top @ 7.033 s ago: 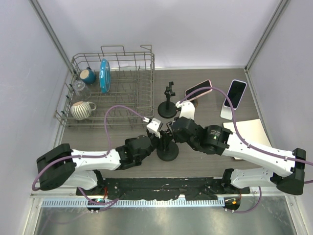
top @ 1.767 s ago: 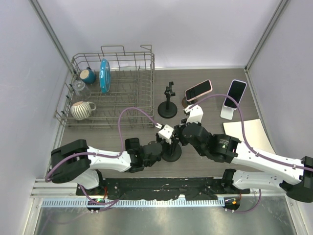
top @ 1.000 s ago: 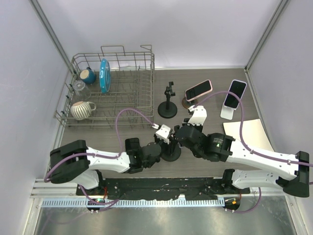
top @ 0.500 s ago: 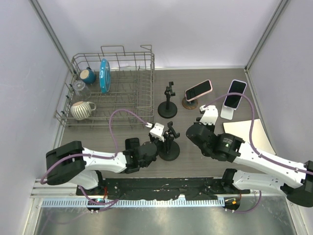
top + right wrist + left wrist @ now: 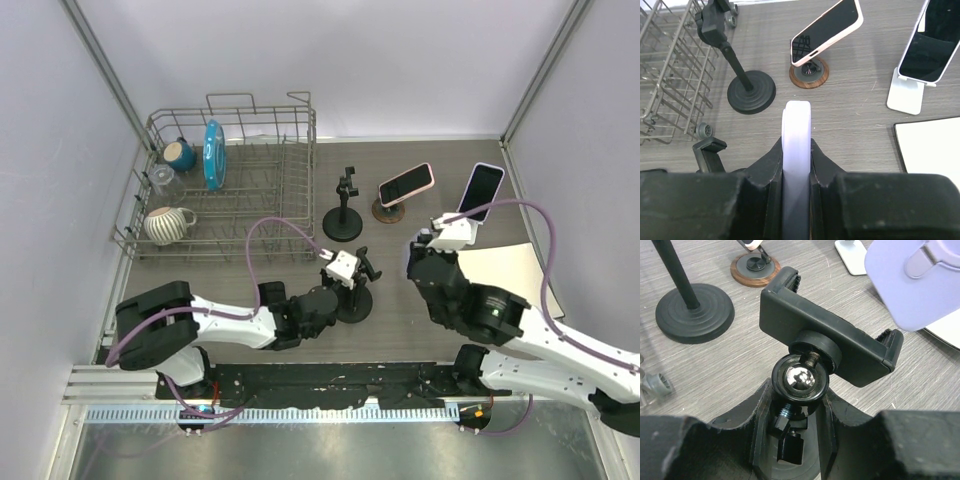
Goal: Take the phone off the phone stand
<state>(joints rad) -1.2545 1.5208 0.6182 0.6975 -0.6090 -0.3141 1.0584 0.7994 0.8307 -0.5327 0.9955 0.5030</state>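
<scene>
Top external view: the wire dish rack (image 5: pixel 310 150) is sitting at ten o'clock on the table (image 5: pixel 300 215). Inside it, nearest me, a striped mug (image 5: pixel 168 224) is resting at the front left. Behind it a clear glass (image 5: pixel 163 180) is standing, and farthest back a teal cup (image 5: pixel 180 155) and a blue plate (image 5: pixel 213 153) on edge are sitting side by side.

My left gripper (image 5: pixel 795 392) is closing partway round the phone stand (image 5: pixel 827 347), its fingers (image 5: pixel 760 410) pinching the stem at the ball joint. The stand's black clamp is gaping with nothing in it. My right gripper (image 5: pixel 796 146) is clamping the phone (image 5: pixel 796 120), a lavender one, edge-on between both fingers.

Seen from the left wrist, the phone is hovering at one o'clock of the clamp, apart from it. Seen from the right wrist, the clamp is lying at eight o'clock of the phone.

Beyond the phone, a black pole stand (image 5: pixel 751 90) is standing at eleven o'clock. A pink-cased phone (image 5: pixel 827 30) is leaning on a wooden base (image 5: pixel 810 74) at twelve, and a dark-screened phone (image 5: pixel 935 40) is leaning on a white stand (image 5: pixel 905 97) at two.
</scene>
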